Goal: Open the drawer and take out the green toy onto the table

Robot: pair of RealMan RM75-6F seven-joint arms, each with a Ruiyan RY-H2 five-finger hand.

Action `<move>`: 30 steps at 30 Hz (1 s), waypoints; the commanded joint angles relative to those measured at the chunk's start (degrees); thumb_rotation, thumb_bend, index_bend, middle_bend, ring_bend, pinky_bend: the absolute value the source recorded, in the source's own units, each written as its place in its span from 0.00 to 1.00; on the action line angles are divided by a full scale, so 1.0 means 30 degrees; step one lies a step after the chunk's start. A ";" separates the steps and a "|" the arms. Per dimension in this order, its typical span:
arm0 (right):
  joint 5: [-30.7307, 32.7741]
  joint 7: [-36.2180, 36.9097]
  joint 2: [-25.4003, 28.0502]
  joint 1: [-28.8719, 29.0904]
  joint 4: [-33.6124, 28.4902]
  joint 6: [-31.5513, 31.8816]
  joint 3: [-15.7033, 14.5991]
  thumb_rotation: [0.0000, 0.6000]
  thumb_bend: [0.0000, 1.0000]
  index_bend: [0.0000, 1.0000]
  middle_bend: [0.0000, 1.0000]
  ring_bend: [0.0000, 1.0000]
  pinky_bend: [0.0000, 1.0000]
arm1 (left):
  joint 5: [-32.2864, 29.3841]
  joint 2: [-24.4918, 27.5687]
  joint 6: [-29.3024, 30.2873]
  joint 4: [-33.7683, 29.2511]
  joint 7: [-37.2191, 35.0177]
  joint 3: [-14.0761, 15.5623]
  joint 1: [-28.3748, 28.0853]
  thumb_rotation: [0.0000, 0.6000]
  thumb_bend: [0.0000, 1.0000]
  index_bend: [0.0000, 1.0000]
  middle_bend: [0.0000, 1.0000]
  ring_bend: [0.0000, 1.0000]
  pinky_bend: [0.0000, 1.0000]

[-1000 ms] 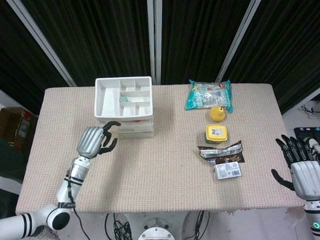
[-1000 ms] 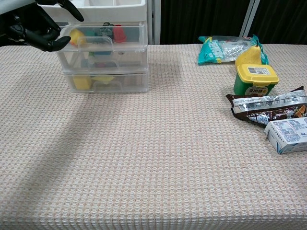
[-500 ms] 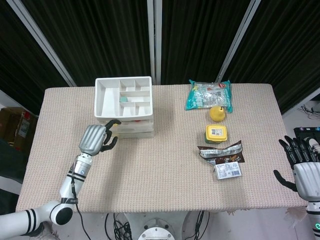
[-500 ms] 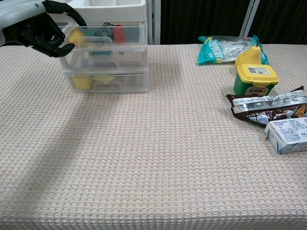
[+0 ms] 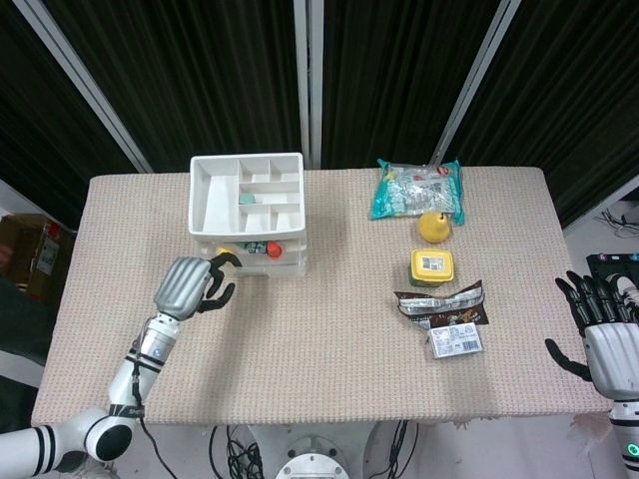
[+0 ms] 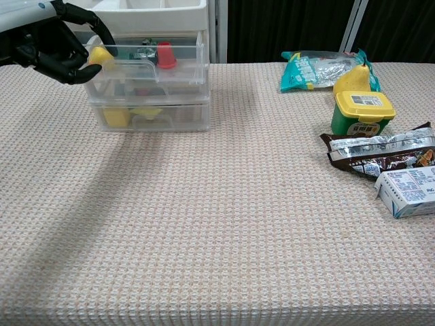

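Note:
A white and clear drawer unit (image 5: pixel 250 215) (image 6: pixel 149 109) stands at the table's back left. Its upper drawer (image 6: pixel 146 66) is pulled part way out. Inside it lie a yellow toy (image 6: pixel 100 54), the green toy (image 5: pixel 256 247) (image 6: pixel 143 51) and a red toy (image 6: pixel 165 56). My left hand (image 5: pixel 190 284) (image 6: pixel 54 44) grips the drawer's front left corner, one finger hooked over the rim and the thumb below. My right hand (image 5: pixel 604 334) hangs off the table's front right edge with fingers spread, holding nothing; the chest view does not show it.
On the right side lie a teal snack bag (image 5: pixel 416 188) (image 6: pixel 319 68), a yellow pear-shaped toy (image 5: pixel 433 227), a yellow-lidded green jar (image 5: pixel 432 266) (image 6: pixel 362 112), a brown wrapper (image 5: pixel 442 302) (image 6: pixel 377 151) and a white box (image 5: pixel 454 340) (image 6: pixel 408 190).
My left hand has drawn back slightly toward me with the upper drawer, which now sticks out a little and shows the toys from above. The right hand barely moved.

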 commanded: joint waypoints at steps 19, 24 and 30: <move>-0.0189 -0.0334 0.0001 -0.0164 -0.0322 0.0240 -0.0083 1.00 0.20 0.00 0.04 0.00 0.00 | 0.1671 0.2451 -0.0506 -0.2745 -0.0154 0.1690 0.0451 1.00 0.33 0.30 0.85 0.97 1.00; -0.0207 -0.0287 0.0130 -0.0289 -0.0351 0.0489 -0.0049 1.00 0.21 0.00 0.04 0.00 0.00 | 0.1995 0.3425 0.0169 -0.3608 -0.0159 0.1727 0.0863 1.00 0.19 0.25 0.84 0.97 1.00; -0.0379 -0.0354 0.0298 -0.0306 -0.0454 0.0640 -0.0013 1.00 0.21 0.00 0.04 0.00 0.00 | 0.2628 0.5175 0.1052 -0.4324 -0.0412 0.1429 0.1286 1.00 0.15 0.26 0.84 0.96 1.00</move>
